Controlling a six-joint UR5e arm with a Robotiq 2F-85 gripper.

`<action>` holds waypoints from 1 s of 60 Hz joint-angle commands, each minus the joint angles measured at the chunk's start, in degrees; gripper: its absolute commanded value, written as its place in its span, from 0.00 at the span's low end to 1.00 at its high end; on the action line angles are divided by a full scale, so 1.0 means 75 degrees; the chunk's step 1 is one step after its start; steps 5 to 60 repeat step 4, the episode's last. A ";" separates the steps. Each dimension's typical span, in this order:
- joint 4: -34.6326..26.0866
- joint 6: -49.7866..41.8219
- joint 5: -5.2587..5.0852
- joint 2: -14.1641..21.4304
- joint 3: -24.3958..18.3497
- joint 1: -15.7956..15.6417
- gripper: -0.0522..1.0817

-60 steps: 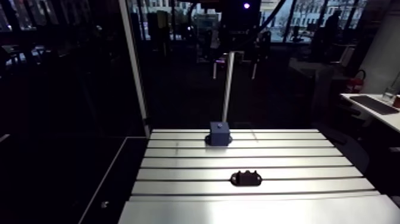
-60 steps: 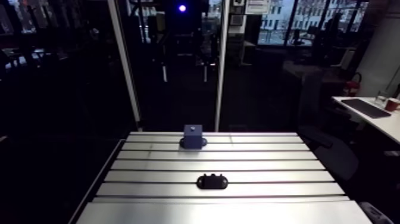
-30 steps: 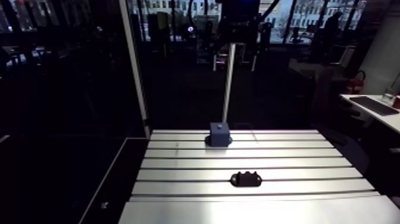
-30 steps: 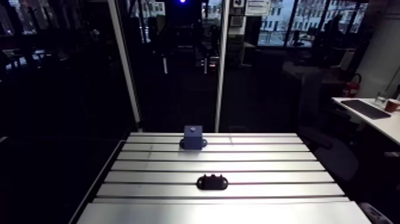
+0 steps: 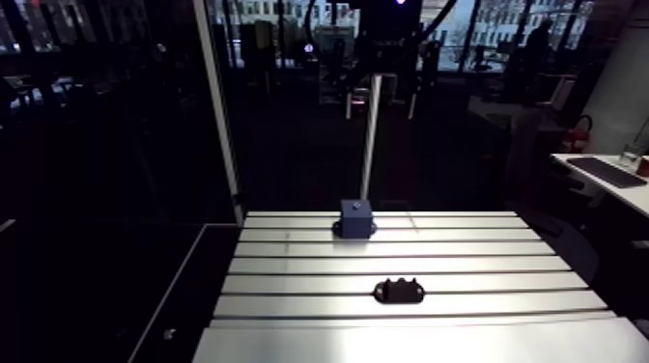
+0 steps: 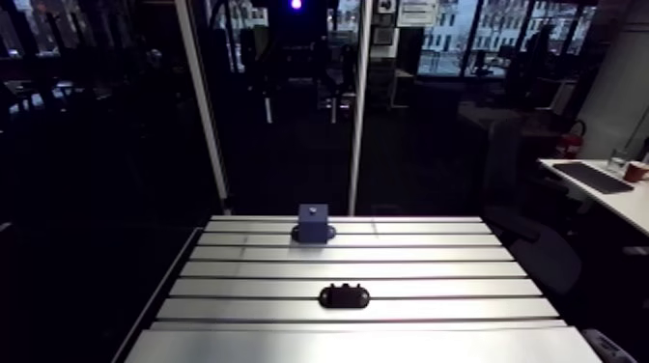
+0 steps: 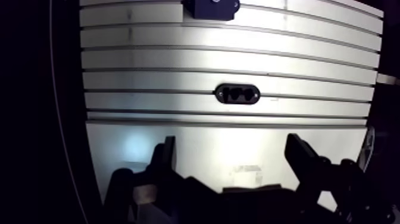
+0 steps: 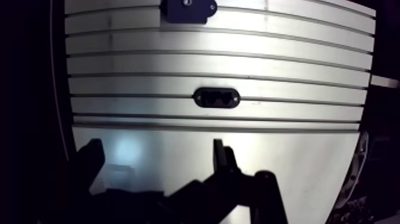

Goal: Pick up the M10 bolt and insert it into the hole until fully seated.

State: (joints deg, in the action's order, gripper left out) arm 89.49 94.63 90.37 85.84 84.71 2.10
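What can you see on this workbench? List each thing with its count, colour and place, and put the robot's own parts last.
table: one, silver slotted aluminium, with a plain strip along its near edge.
blue block: one, dark blue, at the table's far edge, with a small round mark on its top face.
black holder: one, black, oval with two recesses, mid-table, nearer than the blue block and apart from it, ahead of the gripper.
gripper: one, black, above the table's plain near strip, two fingers apart with nothing between them.

the tool points down from the wrist, its two dark fingers spread wide apart.
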 commanded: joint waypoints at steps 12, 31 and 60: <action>0.0003 0.0009 0.0015 0.0009 -0.0004 0.0001 0.05; 0.0003 0.0009 0.0015 0.0009 -0.0004 0.0001 0.05; 0.0003 0.0009 0.0015 0.0009 -0.0004 0.0001 0.05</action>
